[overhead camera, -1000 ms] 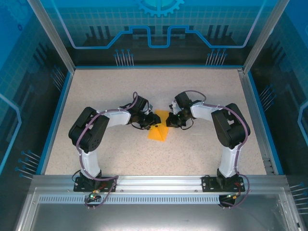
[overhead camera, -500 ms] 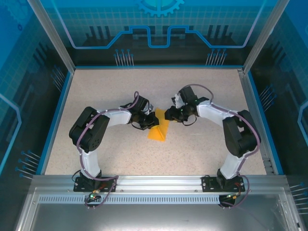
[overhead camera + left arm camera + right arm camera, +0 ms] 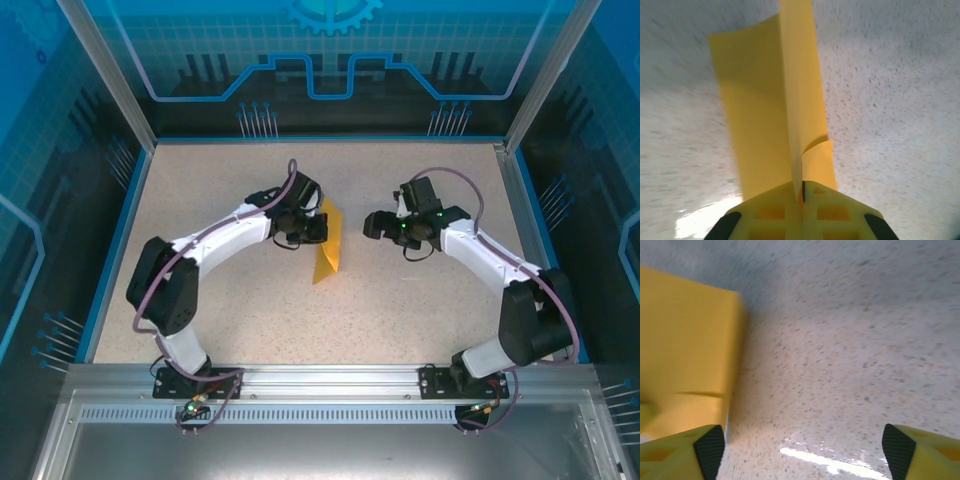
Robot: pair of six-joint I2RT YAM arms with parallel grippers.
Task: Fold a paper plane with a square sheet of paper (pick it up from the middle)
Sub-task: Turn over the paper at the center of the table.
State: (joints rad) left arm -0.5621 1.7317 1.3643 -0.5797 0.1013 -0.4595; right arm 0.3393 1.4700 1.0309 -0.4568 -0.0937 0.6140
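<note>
Left claw [image 3: 802, 192] pinches the folded orange paper [image 3: 328, 245] shut, standing it on edge, likely to hold the crease; right claw [image 3: 372, 225] gapes empty, near on its right

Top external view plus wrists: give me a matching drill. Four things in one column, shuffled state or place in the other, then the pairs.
Things:
1. left gripper
2. right gripper
3. bright-orange paper sheet
4. speckled beige table

State or place:
A. open, apart from the paper
B. flat surface beneath both arms
C. shut on the paper's edge
D. folded over, sitting between the two grippers

Pairs: 1-C, 2-A, 3-D, 4-B
</note>
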